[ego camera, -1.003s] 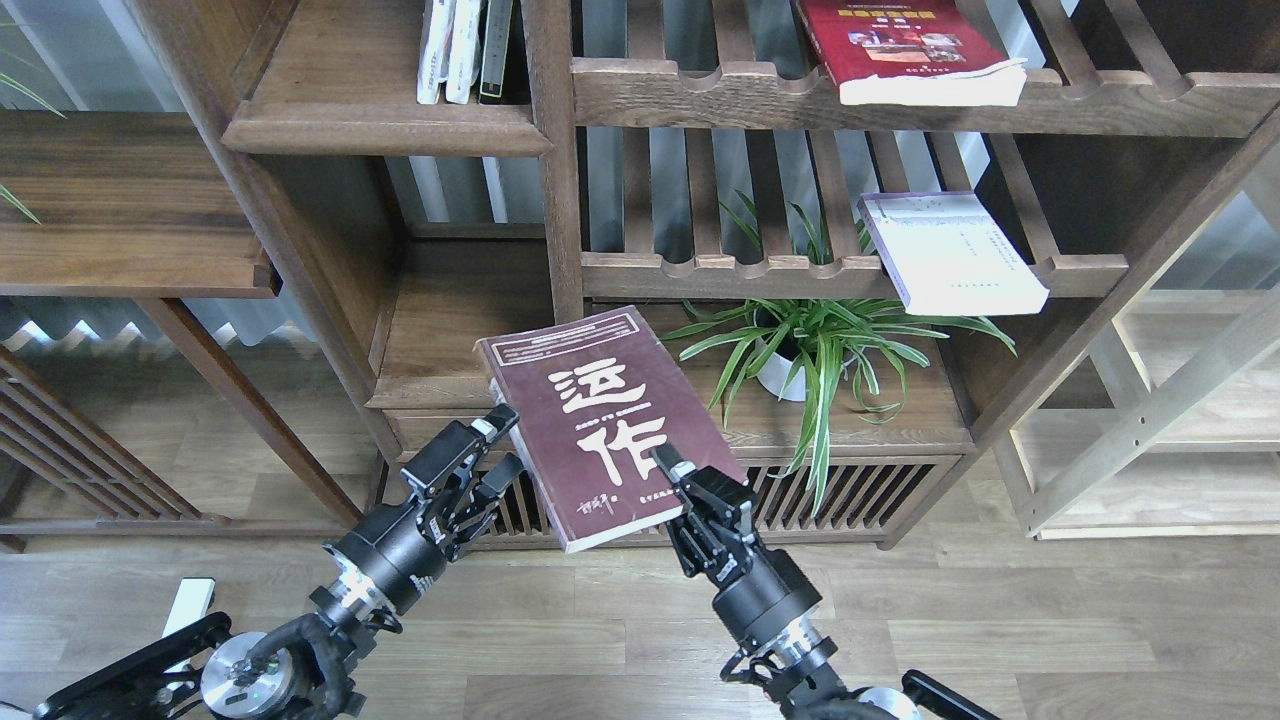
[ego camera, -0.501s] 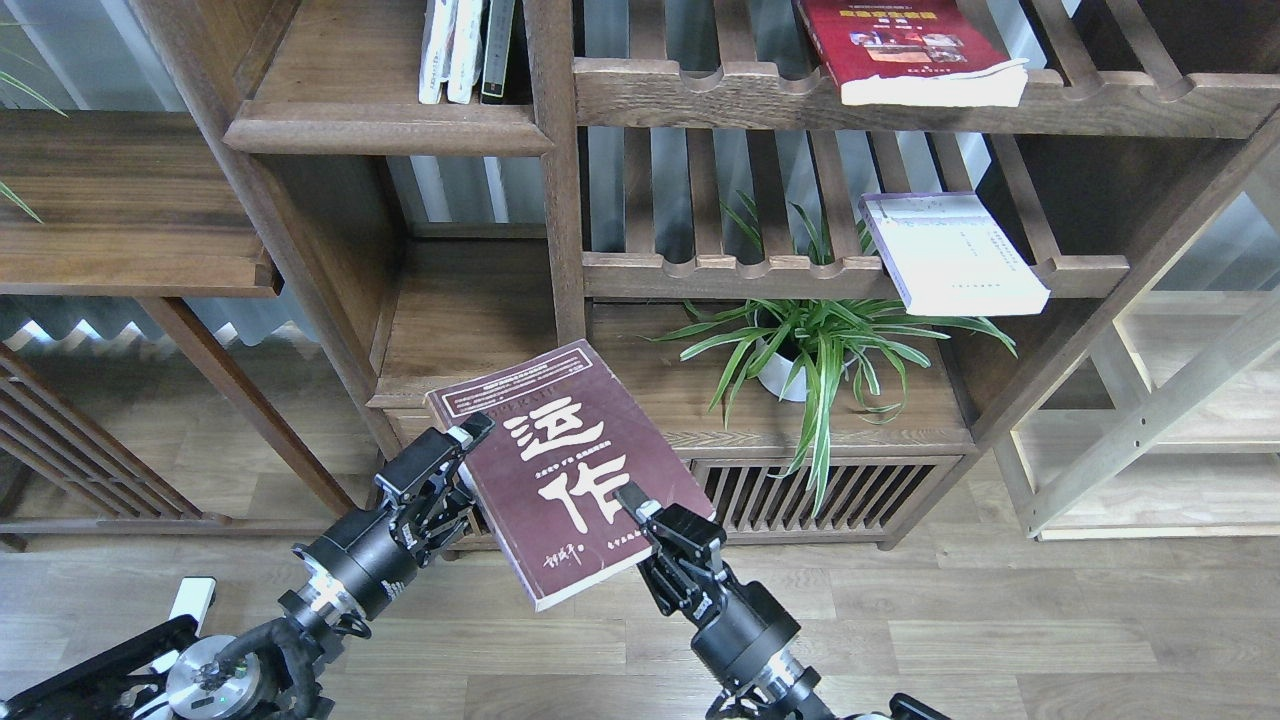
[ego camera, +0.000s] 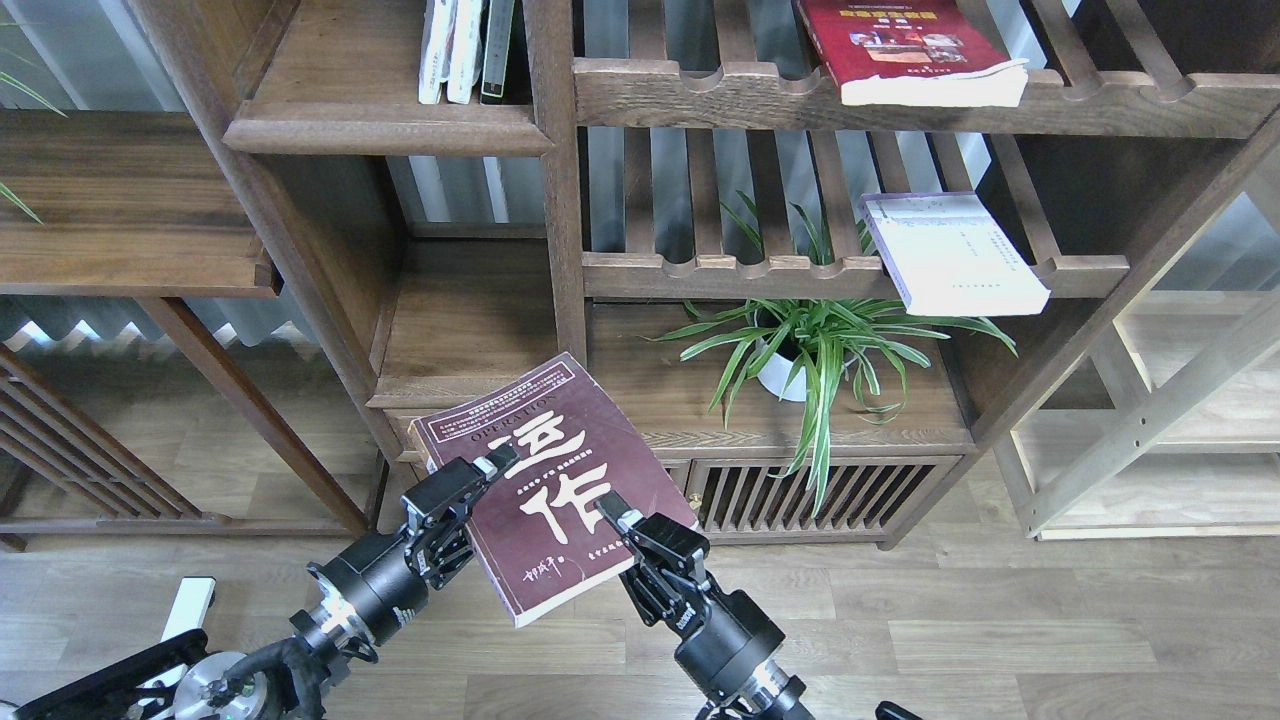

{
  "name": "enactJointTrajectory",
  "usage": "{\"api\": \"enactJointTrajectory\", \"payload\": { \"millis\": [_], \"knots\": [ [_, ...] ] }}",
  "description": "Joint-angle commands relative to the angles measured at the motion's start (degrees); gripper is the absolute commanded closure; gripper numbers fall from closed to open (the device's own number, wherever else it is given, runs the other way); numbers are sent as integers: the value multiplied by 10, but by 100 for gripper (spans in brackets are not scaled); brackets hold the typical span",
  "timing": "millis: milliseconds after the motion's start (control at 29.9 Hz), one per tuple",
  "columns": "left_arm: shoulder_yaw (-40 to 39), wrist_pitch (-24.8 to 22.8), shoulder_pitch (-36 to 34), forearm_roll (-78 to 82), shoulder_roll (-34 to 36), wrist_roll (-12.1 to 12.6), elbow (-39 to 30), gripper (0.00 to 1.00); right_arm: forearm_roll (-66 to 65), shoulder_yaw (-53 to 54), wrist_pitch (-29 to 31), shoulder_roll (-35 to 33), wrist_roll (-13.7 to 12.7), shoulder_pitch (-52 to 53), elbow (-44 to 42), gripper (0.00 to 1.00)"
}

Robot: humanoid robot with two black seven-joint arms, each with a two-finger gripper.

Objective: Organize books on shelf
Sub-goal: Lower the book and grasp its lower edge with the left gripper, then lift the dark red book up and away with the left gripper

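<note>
A dark maroon book with big white characters hangs tilted in the air, low in front of the bookcase. My right gripper is shut on its lower right edge, one finger on the cover. My left gripper clamps its left edge, one finger over the cover and the other hidden beneath. A white book with a lavender band lies on the middle slatted shelf at right. On the top slatted shelf lies a red book. The solid moulded shelf at upper left holds several upright books.
A potted spider plant stands on the low cabinet top, right of the held book. An open solid-board compartment lies just behind the book. A dark side shelf is at left, a pale wooden frame at right.
The maroon book and both grippers have come down and to the left, toward me. My left gripper now has a finger farther over the cover's left edge.
</note>
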Motion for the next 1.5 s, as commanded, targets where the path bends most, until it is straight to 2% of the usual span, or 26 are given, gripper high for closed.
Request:
{"api": "enactJointTrajectory", "payload": {
  "millis": [0,67,167,267,368,435,669,735,802,970,1337,1471],
  "knots": [
    [0,0,0,5,1,2,0,45,0,-1,0,0,-1,0,0,92],
    [0,0,2,5,1,2,2,61,-1,0,0,0,-3,1,0,92],
    [1,0,2,5,-3,2,2,76,-1,0,0,0,-4,1,0,90],
    [1,0,3,5,-6,-1,1,95,-2,0,0,0,-4,0,0,89],
    [1,0,3,5,-11,0,2,98,-2,0,0,0,-4,0,0,84],
    [1,0,3,7,-14,0,0,98,-2,0,0,0,-4,0,-1,75],
    [3,0,9,18,-8,-4,0,98,-2,8,0,6,-3,1,-3,25],
    [0,0,9,18,-7,-5,0,98,-2,9,0,16,-1,2,-3,15],
    [-3,0,9,18,-7,-5,0,98,-2,9,0,21,-1,1,-3,9],
    [-8,0,8,19,7,-5,-14,98,-4,14,0,20,0,2,-7,1],
    [-51,0,12,110,162,-8,-78,99,-13,78,0,6,1,22,-61,1],
    [-93,0,16,164,213,-8,-113,99,-37,89,0,7,1,27,-89,1]
  ]
}}
